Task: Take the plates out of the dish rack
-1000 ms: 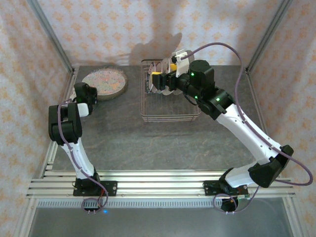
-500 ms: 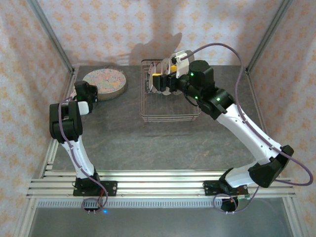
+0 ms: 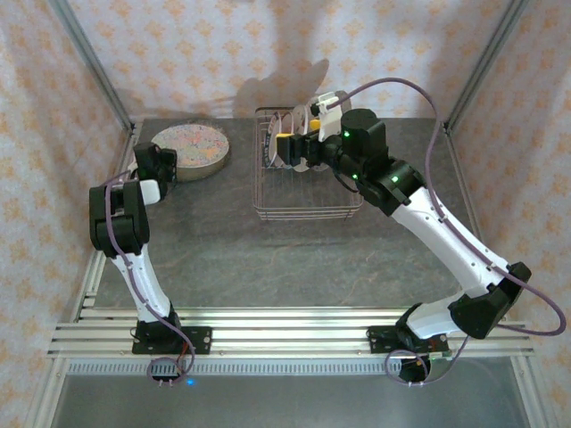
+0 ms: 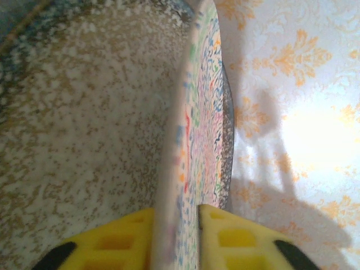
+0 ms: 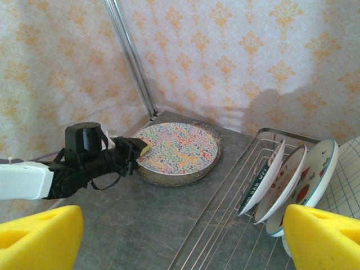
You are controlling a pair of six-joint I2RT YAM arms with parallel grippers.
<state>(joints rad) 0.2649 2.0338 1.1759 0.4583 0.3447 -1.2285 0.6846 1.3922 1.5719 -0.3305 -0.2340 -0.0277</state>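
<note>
Rack (image 3: 308, 212) sits far centre on the table (image 3: 268, 259). Several plates (image 5: 292, 183) stand in it on edge, rims up, just ahead and right of the right gripper (image 5: 180, 239). Its jaws gape wide and empty, and it is the nearer one; it has yet to straddle a rim. Left gripper (image 4: 175, 236) is far left, pads flanking the rim of a colourful plate (image 5: 177, 147) tilted up over a speckled one; clamped or slack, cannot tell. The grey table is level, with room between rack and that plate.

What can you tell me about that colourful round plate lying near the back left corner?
The colourful plate is round, with a top covered in multicoloured squiggles and a thin, pale rim; it looks like glazed ceramic. It rests tilted on a brown-speckled plate, left of the dish rack. The left gripper has a yellow finger on each side of its rim; whether it pinches is unclear.
</note>
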